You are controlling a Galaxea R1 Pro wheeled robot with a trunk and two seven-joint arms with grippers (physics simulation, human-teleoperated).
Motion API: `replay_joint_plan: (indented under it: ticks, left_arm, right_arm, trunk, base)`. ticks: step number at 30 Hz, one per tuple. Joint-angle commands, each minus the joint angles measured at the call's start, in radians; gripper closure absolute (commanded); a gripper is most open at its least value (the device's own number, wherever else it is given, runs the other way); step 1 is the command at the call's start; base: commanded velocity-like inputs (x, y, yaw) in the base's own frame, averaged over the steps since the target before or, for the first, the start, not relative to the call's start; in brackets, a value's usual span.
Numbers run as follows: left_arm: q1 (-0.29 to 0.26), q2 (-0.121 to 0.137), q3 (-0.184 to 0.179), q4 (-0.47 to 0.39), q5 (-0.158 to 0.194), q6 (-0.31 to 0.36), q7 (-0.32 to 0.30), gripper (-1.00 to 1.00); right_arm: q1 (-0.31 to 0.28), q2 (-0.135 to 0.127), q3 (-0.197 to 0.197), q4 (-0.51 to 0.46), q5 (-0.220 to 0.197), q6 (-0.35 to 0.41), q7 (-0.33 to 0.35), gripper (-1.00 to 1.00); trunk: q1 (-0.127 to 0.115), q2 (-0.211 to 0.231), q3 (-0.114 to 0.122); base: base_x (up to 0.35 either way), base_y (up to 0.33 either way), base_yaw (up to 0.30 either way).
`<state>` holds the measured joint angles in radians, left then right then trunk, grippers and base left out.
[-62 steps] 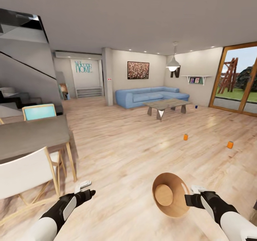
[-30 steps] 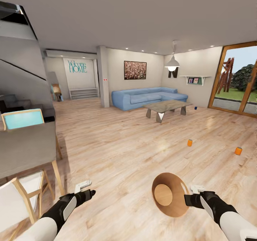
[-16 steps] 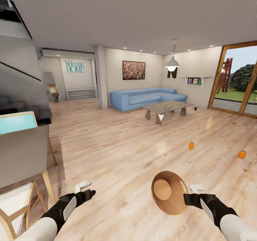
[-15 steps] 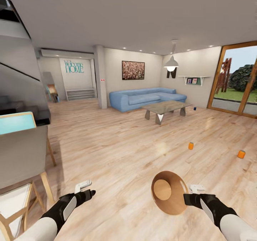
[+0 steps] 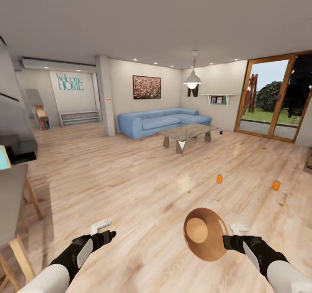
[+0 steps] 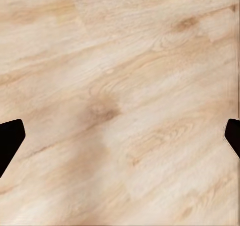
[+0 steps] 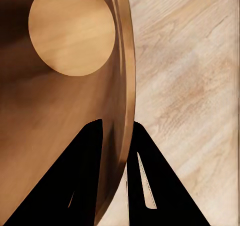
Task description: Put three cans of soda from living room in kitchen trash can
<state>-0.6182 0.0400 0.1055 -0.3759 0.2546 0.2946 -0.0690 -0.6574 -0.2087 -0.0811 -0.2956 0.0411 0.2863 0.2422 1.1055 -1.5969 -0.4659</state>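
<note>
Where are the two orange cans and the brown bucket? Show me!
Nearer-left orange can (image 5: 219, 179), head view, on the middle of its side.
Far-right orange can (image 5: 276, 185), head view, on the middle of its side.
Brown bucket (image 5: 199, 231), head view, on its round inside bottom.

A glass coffee table (image 5: 187, 132) stands before a blue sofa (image 5: 162, 120)

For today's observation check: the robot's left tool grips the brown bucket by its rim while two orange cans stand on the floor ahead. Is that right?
Wrong arm. The right tool pinches the bucket by its rim, as the right wrist view shows; the left tool holds nothing. The two orange cans do stand ahead on the floor.
</note>
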Motion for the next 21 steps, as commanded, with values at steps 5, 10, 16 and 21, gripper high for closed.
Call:
replay_joint_plan:
  ticks: [5,10,16,21]
  left_arm:
    - [0.0,0.0,0.0,0.0,0.0,0.0,0.0,-1.0]
    - [0.0,0.0,0.0,0.0,0.0,0.0,0.0,-1.0]
    - [0.0,0.001,0.0,0.0,0.0,0.0,0.0,-1.0]
    - [0.0,0.001,0.0,0.0,0.0,0.0,-0.001,-1.0]
  right_arm:
    - [-0.001,0.0,-0.006,-0.002,-0.01,-0.001,0.005,1.0]
    - [-0.001,0.0,-0.006,-0.002,-0.01,-0.002,0.005,1.0]
    - [-0.001,0.0,-0.006,-0.002,-0.01,-0.002,0.005,1.0]
    - [-0.001,0.0,-0.007,-0.002,-0.01,-0.002,0.005,1.0]
  trunk:
    - [0.0,0.0,0.005]
    - [0.0,0.0,0.009]
    - [0.0,0.0,0.015]
    - [0.0,0.0,0.019]
  base:
    - [0.256,0.0,-0.217]
    - [0.251,0.0,-0.218]
    - [0.25,0.0,-0.218]
    - [0.262,0.0,-0.218]
